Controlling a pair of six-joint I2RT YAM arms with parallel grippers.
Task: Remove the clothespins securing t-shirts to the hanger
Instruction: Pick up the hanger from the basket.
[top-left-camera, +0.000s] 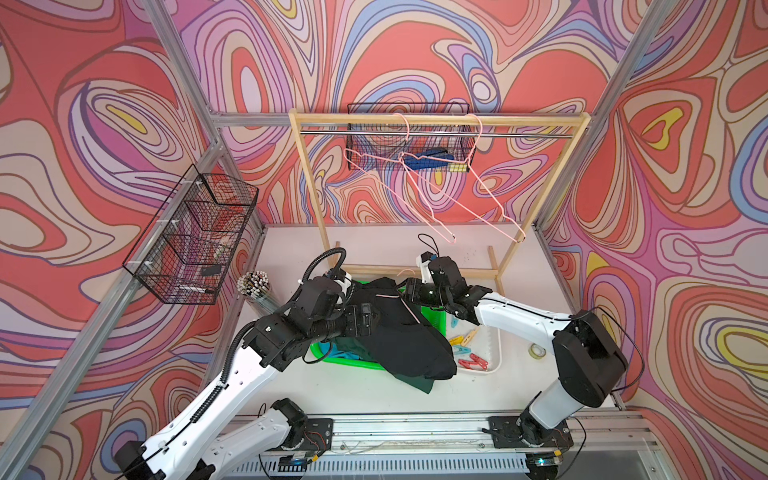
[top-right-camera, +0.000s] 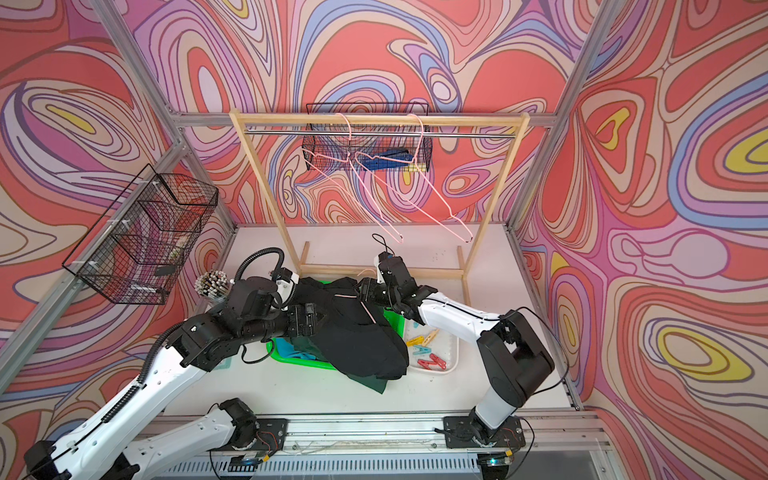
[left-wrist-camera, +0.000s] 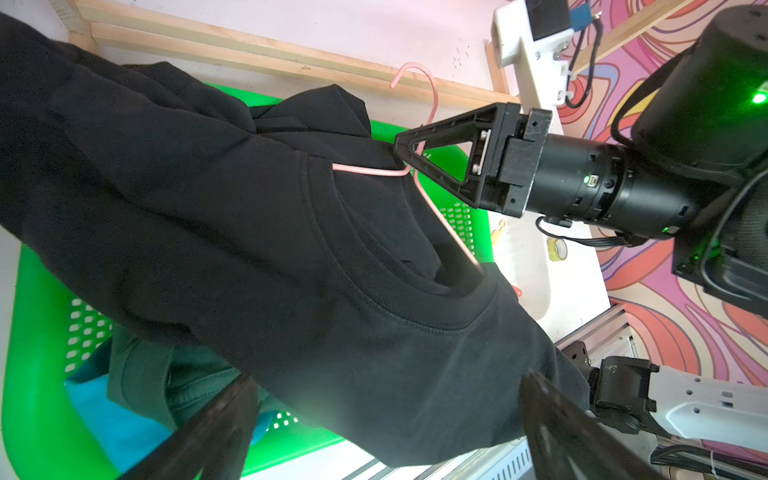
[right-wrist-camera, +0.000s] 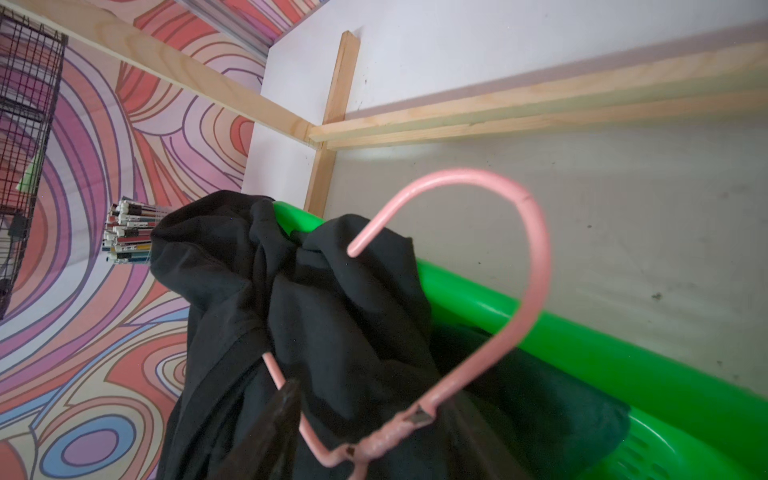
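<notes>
The left wrist view shows the black t-shirt (left-wrist-camera: 249, 232) draped on a pink wire hanger (left-wrist-camera: 434, 99), collar open and one bare arm of the hanger running down inside the neck hole. The right gripper (left-wrist-camera: 405, 154) meets the hanger where the hook joins its two arms, with its fingers (left-wrist-camera: 449, 137) still closing on that twisted neck. In the right wrist view the same neck sits close at the lower edge of the picture while the hook curls up free above the cloth. The shirt hangs slanted over a green basket (left-wrist-camera: 29, 374). In both top views its lower part spills past the basket's near rim toward the white surface (top-left-camera: 291, 390). Under it in the basket lie the dark green t-shirt (left-wrist-camera: 166, 374) and the turquoise t-shirt (left-wrist-camera: 116, 419), bunched together. The left gripper (left-wrist-camera: 388, 380) is at the black shirt's side nearest the left arm, its fingers (left-wrist-camera: 224, 424) spread wide apart and holding nothing. Whether they touch the cloth cannot be told. The clothespins (top-left-camera: 459, 338) lie loose in a shallow white tray (top-left-camera: 488, 343) just beside the basket on the right arm's side: yellow, light blue, red-pink and a pale beige one, some touching. Behind the arms stands a wooden rack (top-left-camera: 440, 120) with two more pink hangers (top-left-camera: 478, 126) hooked on its rail. A cup of pens (top-left-camera: 253, 282) stands near the left arm's elbow.
</notes>
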